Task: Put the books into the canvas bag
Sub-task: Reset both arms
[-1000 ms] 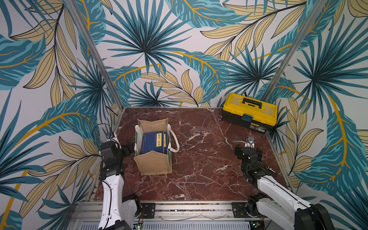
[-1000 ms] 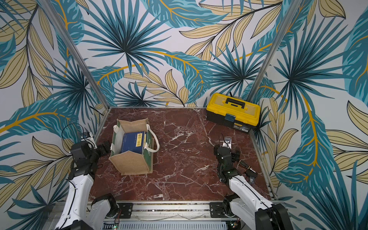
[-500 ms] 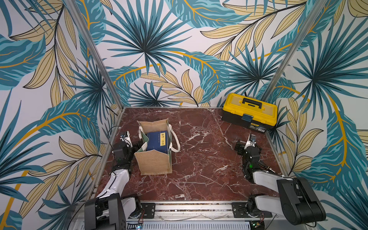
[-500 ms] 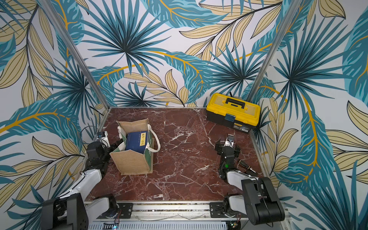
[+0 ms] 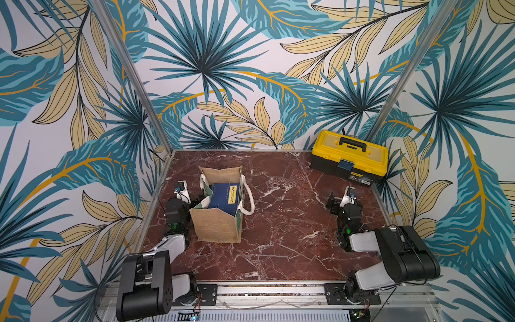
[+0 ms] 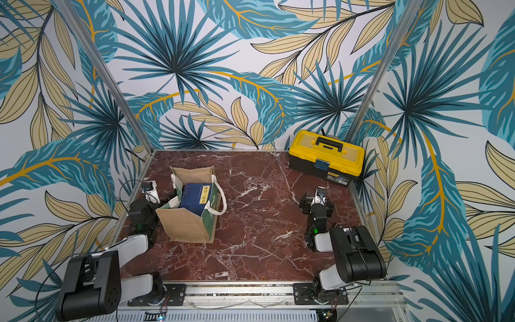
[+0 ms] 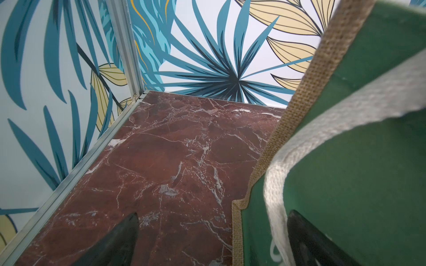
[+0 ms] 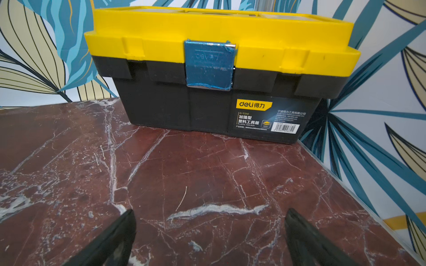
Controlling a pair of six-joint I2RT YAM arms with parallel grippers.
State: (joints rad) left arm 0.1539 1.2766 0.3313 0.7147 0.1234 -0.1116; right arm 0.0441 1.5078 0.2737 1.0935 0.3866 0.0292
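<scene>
We see the canvas bag [image 5: 217, 225] standing up on the left part of the red marble desk [image 5: 278, 245], with its mouth wide open. Inside it lies a navy book [image 5: 223, 195] with a yellow label; we cannot tell how many more books sit under it. A white rope handle [image 5: 250, 203] hangs down the bag's right side. The left claw [image 7: 213, 214] is spread wide and holds nothing. It is held well above the desk, just left of the bag, and one of its black fingers [image 7: 304, 235] is right by the bag; we cannot tell if they touch. The right claw [image 8: 209, 211] is spread wide too, with only bare desk between its fingers. It is on the right part of the desk, well apart from the bag, and it faces the yellow and black toolbox [image 8: 207, 96] in the far right corner. The toolbox is shut, with a blue latch [image 8: 208, 66] on its front.
</scene>
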